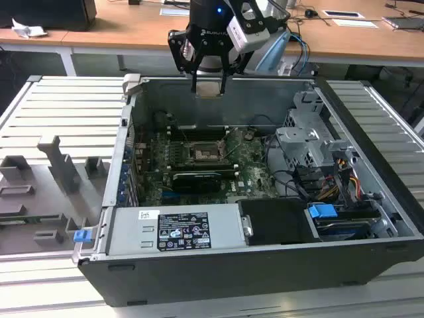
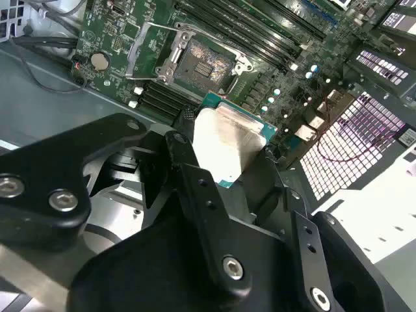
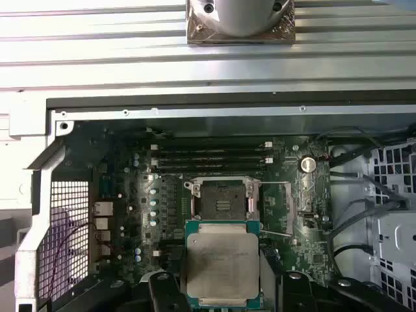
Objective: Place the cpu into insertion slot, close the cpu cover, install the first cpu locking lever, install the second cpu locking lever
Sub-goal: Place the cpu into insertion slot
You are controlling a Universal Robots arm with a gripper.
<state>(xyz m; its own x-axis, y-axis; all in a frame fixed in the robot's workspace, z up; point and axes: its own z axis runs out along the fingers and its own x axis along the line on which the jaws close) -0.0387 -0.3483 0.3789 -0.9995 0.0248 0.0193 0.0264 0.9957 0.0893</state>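
In the upper middle of the exterior view, the gripper (image 1: pixel 209 85) hangs above the computer case (image 1: pixel 218 278). Its 2 fingers (image 1: pixel 194 81) clamp opposite edges of the cpu (image 1: pixel 209 90), which sits flat between them. The insertion slot (image 1: pixel 201 152) lies uncovered near the frame's centre, apart from the cpu.

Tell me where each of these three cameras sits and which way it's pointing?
Exterior view: off the arm, raised, looking down into the open computer case; the gripper shows.
First wrist view: on the arm, looking straight down past the held cpu at the insertion slot; black fingers show.
Second wrist view: on the arm, looking obliquely along the gripper linkage toward the motherboard.
All three share the cpu and the slot.
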